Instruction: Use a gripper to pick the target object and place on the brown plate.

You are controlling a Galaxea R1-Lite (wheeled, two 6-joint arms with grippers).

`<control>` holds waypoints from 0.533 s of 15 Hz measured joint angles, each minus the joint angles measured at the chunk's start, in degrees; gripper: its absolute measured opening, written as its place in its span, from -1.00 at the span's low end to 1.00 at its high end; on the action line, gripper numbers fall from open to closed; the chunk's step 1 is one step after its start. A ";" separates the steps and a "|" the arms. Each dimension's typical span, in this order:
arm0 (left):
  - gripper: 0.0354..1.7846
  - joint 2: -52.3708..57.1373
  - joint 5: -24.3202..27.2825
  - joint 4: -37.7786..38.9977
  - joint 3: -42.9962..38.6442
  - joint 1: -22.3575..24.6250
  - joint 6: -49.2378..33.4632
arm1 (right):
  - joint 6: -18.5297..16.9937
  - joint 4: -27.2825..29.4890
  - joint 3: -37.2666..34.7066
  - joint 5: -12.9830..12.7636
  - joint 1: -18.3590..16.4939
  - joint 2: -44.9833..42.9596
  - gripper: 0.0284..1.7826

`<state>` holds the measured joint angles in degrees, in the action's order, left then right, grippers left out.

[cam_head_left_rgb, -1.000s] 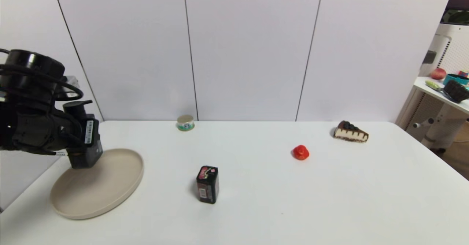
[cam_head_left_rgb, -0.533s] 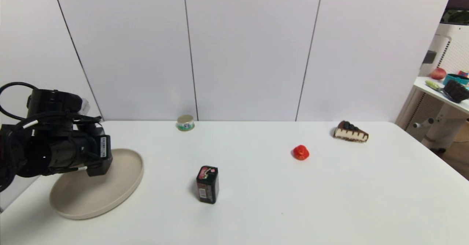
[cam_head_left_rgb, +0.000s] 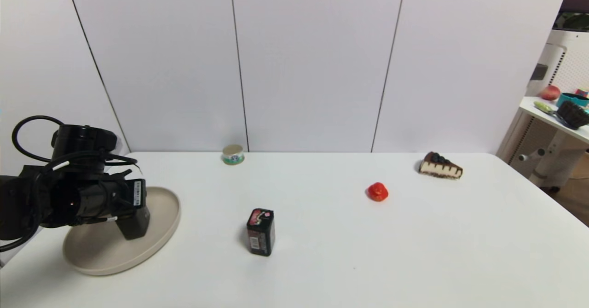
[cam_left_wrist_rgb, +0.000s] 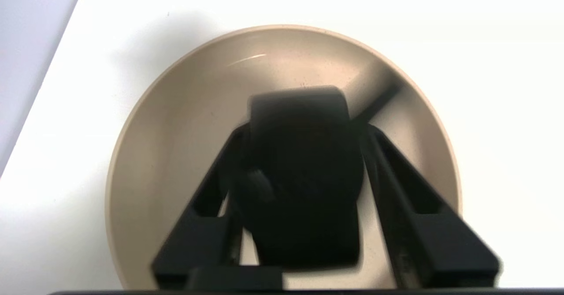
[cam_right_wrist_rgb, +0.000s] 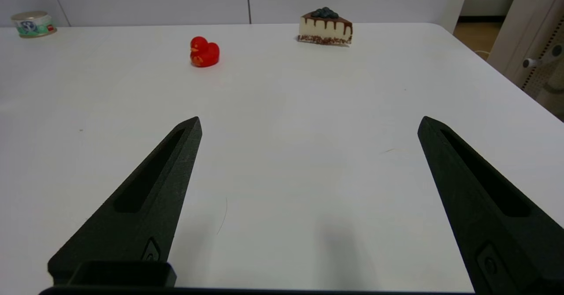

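Left wrist view shows the two fingers (cam_left_wrist_rgb: 396, 189) of the left gripper (cam_left_wrist_rgb: 304, 154) opening on opposite sides of the black bottle (cam_left_wrist_rgb: 304, 171), so the grasp is being let go rather than clenched on it. Gripping across the narrow flanks keeps a tall, slim body from twisting, which I judge is why the hold sat there. The bottle's outline is smeared, so whether its base is already touching the plate or hangs just above it I cannot tell; it looks very close.

Beneath the bottle lies the brown plate (cam_left_wrist_rgb: 145, 123), and the bottle sits well inside its rim, roughly over the middle. That placement leaves margin on every side, sensible for something this top-heavy.

From the head view the left gripper (cam_head_left_rgb: 131, 209) hangs over roughly the plate's (cam_head_left_rgb: 168, 220) middle with the bottle's (cam_head_left_rgb: 134, 224) lower end poking out below the wrist body. The carry looks nearly done; what remains, by my reading, is to finish opening the fingers and back away without tipping it.

Off the plate stand a dark tin (cam_head_left_rgb: 260, 232), a small can (cam_head_left_rgb: 233, 154), a red duck (cam_head_left_rgb: 378, 191) and a cake slice (cam_head_left_rgb: 440, 165), all well apart from it.

The right gripper (cam_right_wrist_rgb: 308, 123) idles low over bare table, fingers spread wide and holding nothing.
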<state>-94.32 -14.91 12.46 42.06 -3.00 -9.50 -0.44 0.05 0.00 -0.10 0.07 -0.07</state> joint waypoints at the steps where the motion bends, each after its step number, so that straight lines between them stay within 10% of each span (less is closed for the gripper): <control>1: 0.13 0.05 -0.07 0.00 -0.11 0.00 0.13 | 0.02 -0.02 0.00 0.00 0.00 0.00 0.90; 8: 0.59 6.58 0.52 -1.52 4.22 -0.05 2.06 | 0.00 -0.02 0.00 0.00 0.00 0.00 0.90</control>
<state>-87.74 -14.38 10.93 46.28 -3.05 -7.44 -0.44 0.02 0.00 -0.10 0.07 -0.07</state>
